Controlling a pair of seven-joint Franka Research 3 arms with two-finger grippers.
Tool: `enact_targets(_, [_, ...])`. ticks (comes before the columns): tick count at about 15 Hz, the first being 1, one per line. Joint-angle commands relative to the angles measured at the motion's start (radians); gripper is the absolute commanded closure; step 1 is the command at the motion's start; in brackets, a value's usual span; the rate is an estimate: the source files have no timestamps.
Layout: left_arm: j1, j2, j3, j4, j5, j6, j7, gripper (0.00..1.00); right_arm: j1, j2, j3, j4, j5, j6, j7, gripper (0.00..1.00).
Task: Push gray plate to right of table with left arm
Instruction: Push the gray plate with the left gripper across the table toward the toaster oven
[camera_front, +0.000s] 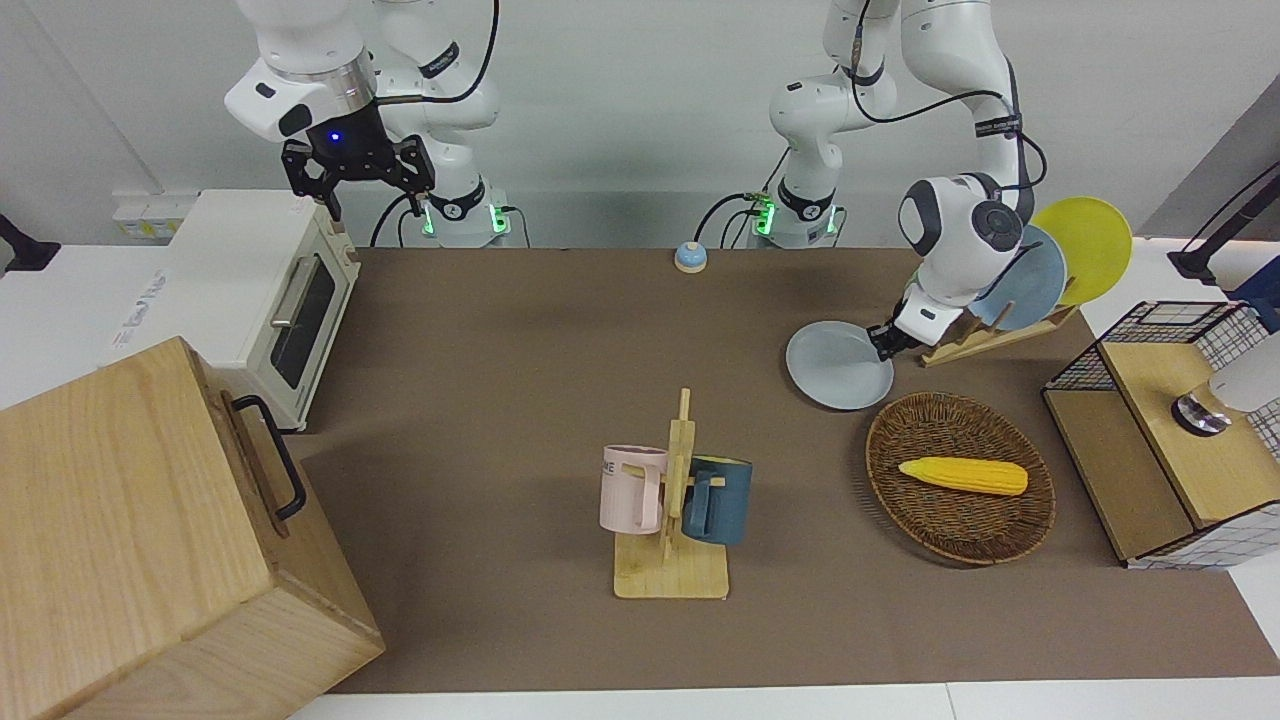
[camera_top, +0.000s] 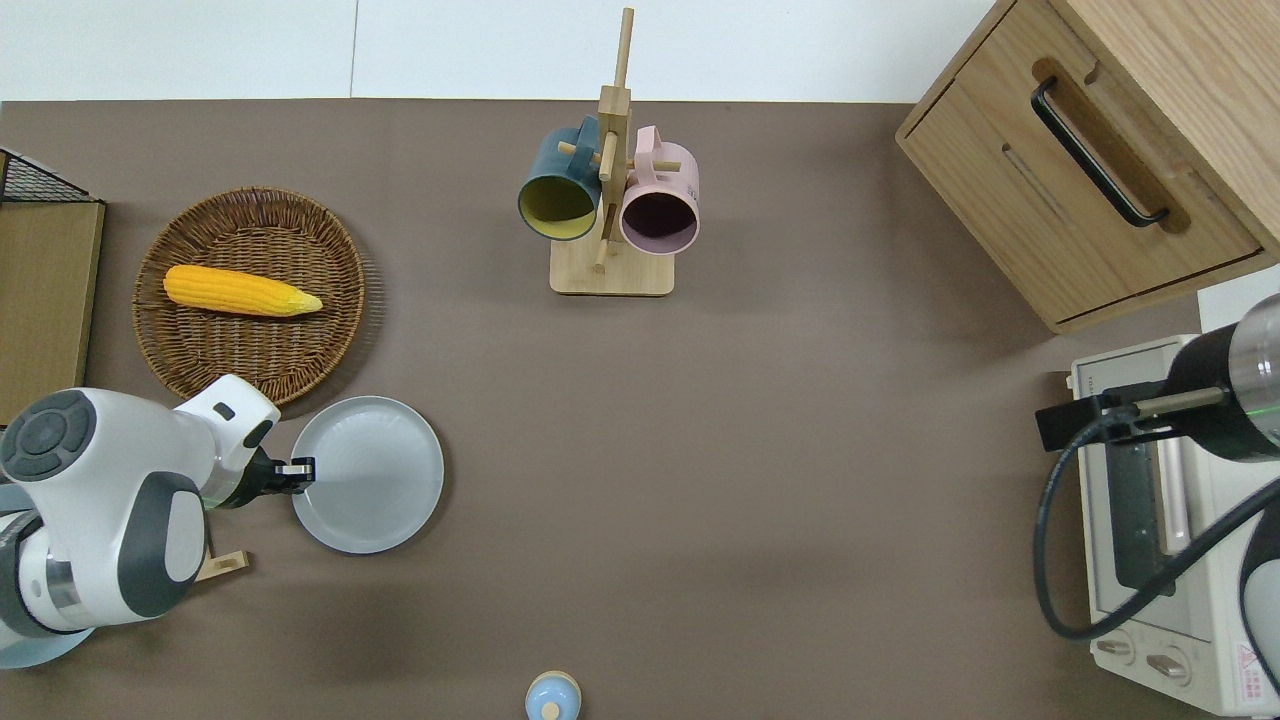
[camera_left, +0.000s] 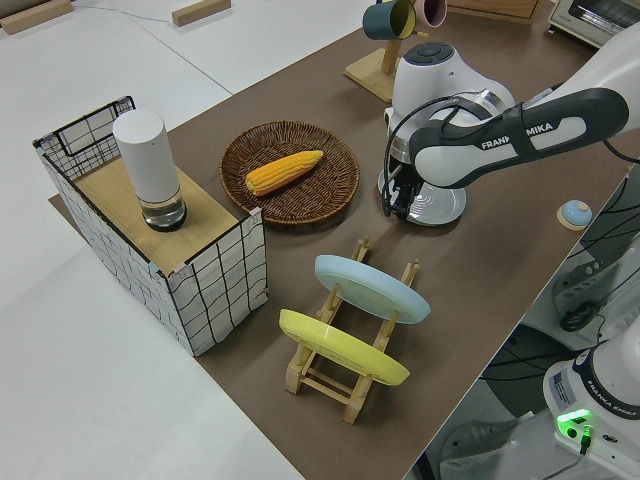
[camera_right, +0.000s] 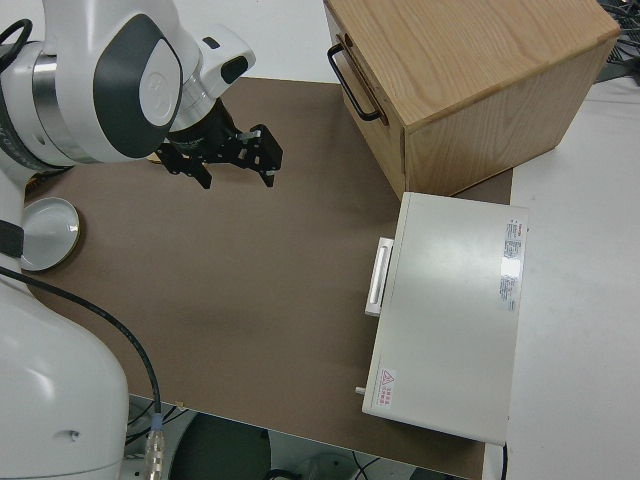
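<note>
Mid-push: my left gripper (camera_top: 296, 468), jaw state indeterminable, pressed the round pale gray plate (camera_top: 370, 474) at lower left of the overhead frame. I judged continued push toward the right arm's end necessary.

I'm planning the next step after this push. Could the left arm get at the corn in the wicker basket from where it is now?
Probably yes: the corn lies uncovered in the wicker basket, just beside the left gripper at the gray plate, with nothing between.
</note>
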Motion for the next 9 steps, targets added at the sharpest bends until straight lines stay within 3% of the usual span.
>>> enact_targets(1, [-0.101, 0.002, 0.007, -0.014, -0.058, 0.003, -0.056, 1.0, -0.008, -0.01, 0.005, -0.004, 0.001, -0.012, -0.008, 0.005])
enact_targets(9, [-0.366, 0.0, 0.005, -0.009, -0.122, 0.019, -0.335, 1.0, -0.008, -0.01, 0.005, -0.004, 0.001, -0.012, -0.008, 0.005])
